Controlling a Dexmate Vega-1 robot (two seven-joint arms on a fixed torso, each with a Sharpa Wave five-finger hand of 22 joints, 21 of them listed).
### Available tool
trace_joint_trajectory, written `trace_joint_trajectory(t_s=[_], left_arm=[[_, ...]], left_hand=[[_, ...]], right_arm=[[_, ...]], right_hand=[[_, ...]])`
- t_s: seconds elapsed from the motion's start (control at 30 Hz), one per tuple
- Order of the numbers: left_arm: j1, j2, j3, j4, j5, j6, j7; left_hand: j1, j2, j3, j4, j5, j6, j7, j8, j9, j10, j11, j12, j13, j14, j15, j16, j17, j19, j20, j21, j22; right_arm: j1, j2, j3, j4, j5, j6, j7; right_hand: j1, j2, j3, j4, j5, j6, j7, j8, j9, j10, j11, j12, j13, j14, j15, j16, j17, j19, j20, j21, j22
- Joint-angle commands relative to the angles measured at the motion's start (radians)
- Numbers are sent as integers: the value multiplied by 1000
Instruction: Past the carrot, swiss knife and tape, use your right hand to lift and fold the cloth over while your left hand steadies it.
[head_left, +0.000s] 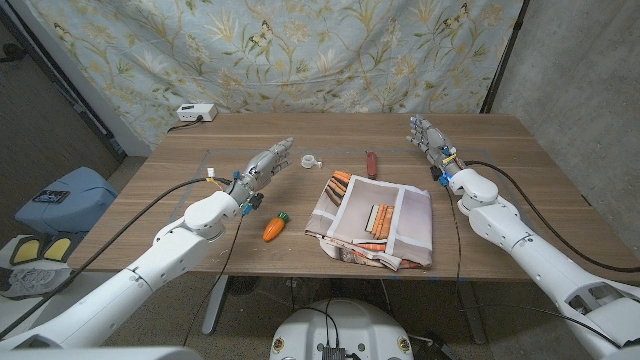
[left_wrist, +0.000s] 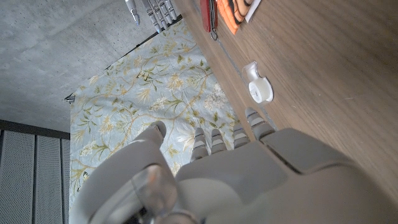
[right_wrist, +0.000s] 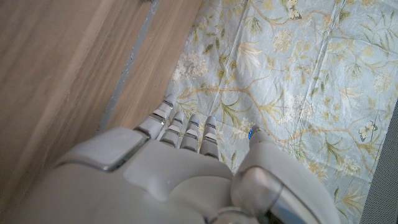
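Note:
The cloth (head_left: 378, 222), pale with orange and brown stripes, lies rumpled near the table's front edge, its left side turned over itself. A small toy carrot (head_left: 274, 228) lies to its left. Behind the cloth are the dark red swiss knife (head_left: 371, 163) and the white tape dispenser (head_left: 311, 161). My left hand (head_left: 268, 163) hovers left of the tape with fingers stretched out, holding nothing. My right hand (head_left: 428, 136) is raised behind the cloth's right side, fingers extended and empty. The left wrist view shows the tape (left_wrist: 258, 87), the knife (left_wrist: 207, 14) and a cloth corner (left_wrist: 239, 9).
A white box (head_left: 195, 113) sits at the table's back left corner. A floral curtain (head_left: 330, 50) hangs behind the table. The wooden table (head_left: 200, 200) ends in bare edges on all sides. A blue object (head_left: 60, 195) stands on the floor to the left.

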Motion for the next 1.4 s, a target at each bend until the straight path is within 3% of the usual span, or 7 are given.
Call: trace_joint_trajectory(t_s=[0.03,0.63,1.4], left_arm=[[62,81,-21,-106,31,30,11],[75,187,-13,-206,163,42,-23],[208,357,-114,-369,321,100,35]], left_hand=[[6,-6,4,-9,6,-18,-5,-2,4,-14,0,-5,1,-11,4,-2,2,-5,-2,1,2],[2,-9,5,-19,5,-35,-12,-2,4,-31,-3,-8,1,-24,-1,-3,3,-11,-5,0,2],[-4,-13,4,-30,5,-29,-26,5,4,-23,-10,-1,1,-24,-13,1,3,-5,-18,3,2]], right_arm=[[10,-24,-3,-19,-26,-21,-14],[-25,-78,18,-81,-49,-47,-53],[-11,-94,19,-69,-86,-54,-76]], right_hand=[[7,-8,4,-1,-3,-7,2,-4,3,-9,2,-5,1,-8,-5,-2,1,-7,-2,-5,6],[2,-9,5,-4,-4,-10,8,-5,2,-19,2,-5,-1,-19,-7,-1,-5,-14,-7,-16,6],[-5,-9,5,-5,-4,-9,20,-4,1,-24,6,-4,-2,-28,-7,1,-9,-16,-11,-25,6]])
